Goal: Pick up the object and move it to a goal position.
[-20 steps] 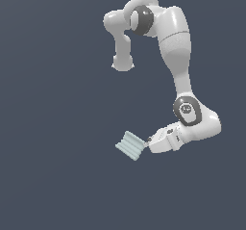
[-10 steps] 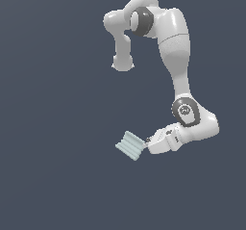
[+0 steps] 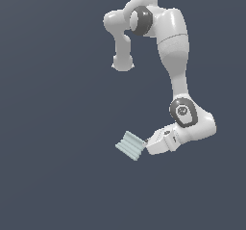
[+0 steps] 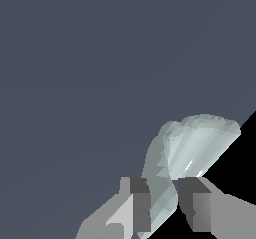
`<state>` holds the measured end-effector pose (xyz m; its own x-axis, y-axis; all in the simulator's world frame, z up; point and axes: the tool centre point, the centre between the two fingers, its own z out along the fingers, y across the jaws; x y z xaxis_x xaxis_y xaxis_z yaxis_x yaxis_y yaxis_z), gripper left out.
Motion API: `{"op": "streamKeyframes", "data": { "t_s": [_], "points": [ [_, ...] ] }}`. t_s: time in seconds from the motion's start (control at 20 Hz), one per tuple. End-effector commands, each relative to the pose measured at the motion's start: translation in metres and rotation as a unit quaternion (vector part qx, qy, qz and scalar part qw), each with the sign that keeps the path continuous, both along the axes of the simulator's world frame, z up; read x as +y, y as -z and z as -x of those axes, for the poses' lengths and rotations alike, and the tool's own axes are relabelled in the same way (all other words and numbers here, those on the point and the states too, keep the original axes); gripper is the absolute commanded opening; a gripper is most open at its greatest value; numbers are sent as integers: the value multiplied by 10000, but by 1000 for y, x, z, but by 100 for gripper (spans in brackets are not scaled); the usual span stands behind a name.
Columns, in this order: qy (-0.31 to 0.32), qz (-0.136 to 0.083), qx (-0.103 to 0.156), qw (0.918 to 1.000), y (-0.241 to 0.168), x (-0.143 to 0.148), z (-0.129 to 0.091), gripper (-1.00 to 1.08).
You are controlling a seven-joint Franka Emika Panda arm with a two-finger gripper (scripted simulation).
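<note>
- Gripper (image 4: 156, 203) state first: in the wrist view its two dark fingers (image 4: 141, 204) flank the near end of the object (image 4: 192, 145), which lies in the gap between them, but it reads as still open around the block.
- Object (image 3: 130, 145), the ridged mint-blue block, sits at about 9 o'clock from the hand in the exterior view, sticking out tilted from the fingertips.
- Carrying it well, by my judgement, means making the squeeze firm and moving smoothly, since only one end is between the open fingers and the tilted block could pivot or slip.
- Goal position shows nowhere in either view.
- Fingertips are visible at the hand's left tip in the exterior view.
- No surface or edge is distinguishable, so what the block rests on is unclear.
</note>
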<state>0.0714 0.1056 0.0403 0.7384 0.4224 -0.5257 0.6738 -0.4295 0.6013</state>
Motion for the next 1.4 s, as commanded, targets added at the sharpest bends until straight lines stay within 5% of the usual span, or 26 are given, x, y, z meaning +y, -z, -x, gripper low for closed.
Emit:
{"op": "streamKeyframes", "data": {
  "t_s": [0.0, 0.4, 0.7, 1.05, 1.35],
  "points": [
    [57, 51, 25, 10000, 8, -12, 1, -100],
    [1, 1, -19, 10000, -1, 1, -1, -100],
    [46, 14, -290, 9996, -9, 8, -8, -100],
    [167, 53, -1014, 9947, -32, 29, -25, -100],
    [326, 108, -1963, 9799, -66, 56, -44, -100]
  ]
}}
